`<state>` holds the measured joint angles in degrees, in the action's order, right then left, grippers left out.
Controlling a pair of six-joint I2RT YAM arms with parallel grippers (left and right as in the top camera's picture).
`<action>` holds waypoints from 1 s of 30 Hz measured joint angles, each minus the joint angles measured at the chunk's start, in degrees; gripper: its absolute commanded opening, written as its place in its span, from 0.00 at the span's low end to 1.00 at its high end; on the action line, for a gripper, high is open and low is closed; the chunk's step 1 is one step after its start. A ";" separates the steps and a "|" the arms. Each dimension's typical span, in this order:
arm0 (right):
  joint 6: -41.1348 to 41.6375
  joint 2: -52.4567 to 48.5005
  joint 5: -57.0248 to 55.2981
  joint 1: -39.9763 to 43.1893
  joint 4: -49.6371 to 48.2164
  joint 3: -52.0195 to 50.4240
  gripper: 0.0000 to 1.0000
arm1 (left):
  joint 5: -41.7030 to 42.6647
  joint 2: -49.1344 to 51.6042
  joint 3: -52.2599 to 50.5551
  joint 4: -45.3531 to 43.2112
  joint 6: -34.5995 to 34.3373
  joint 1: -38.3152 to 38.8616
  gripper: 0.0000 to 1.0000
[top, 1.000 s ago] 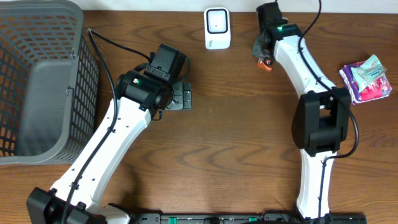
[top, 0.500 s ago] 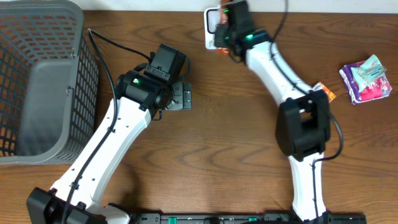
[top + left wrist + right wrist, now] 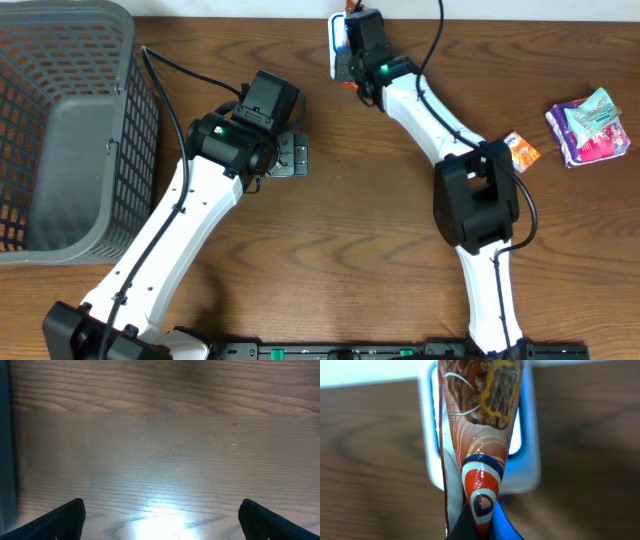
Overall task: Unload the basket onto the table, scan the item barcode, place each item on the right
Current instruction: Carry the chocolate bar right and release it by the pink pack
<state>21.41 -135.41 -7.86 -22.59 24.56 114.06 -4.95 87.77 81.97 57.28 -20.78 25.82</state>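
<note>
We see the snack packet [image 3: 479, 425], a brown, red and orange wrapper, hanging right in front of the white scanner [image 3: 529, 467], at the 12 o'clock edge of the wooden table [image 3: 350, 240] in the overhead view. Our right gripper [image 3: 479, 522] is clamped tight on the packet's near end. Whether the wrapper touches the scanner we cannot tell. Toward 3 o'clock lie a small orange packet [image 3: 521, 150] and, further out, a purple pack [image 3: 588, 125]. Our left gripper [image 3: 167, 522] stands spread wide, holding nothing, above the table near centre. The grey basket [image 3: 100, 60] sits at 9 o'clock.
</note>
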 measured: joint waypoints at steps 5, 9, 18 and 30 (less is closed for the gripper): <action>2.08 0.15 -5.64 3.45 11.41 0.24 0.01 | 0.00 0.00 0.00 0.02 0.00 0.00 0.98; 3.45 0.55 -12.33 9.38 21.29 0.26 0.01 | 0.02 0.00 0.00 0.07 0.00 0.00 0.98; 0.72 2.10 -21.09 27.08 34.42 0.31 0.99 | 0.00 0.00 0.00 0.00 0.00 0.00 0.98; -3.89 4.81 -9.88 27.93 44.96 0.33 0.99 | 0.00 0.00 0.00 0.02 0.00 0.00 0.98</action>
<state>17.52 -130.61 -17.74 5.34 69.52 114.39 -4.95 87.77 81.97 57.30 -20.78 25.82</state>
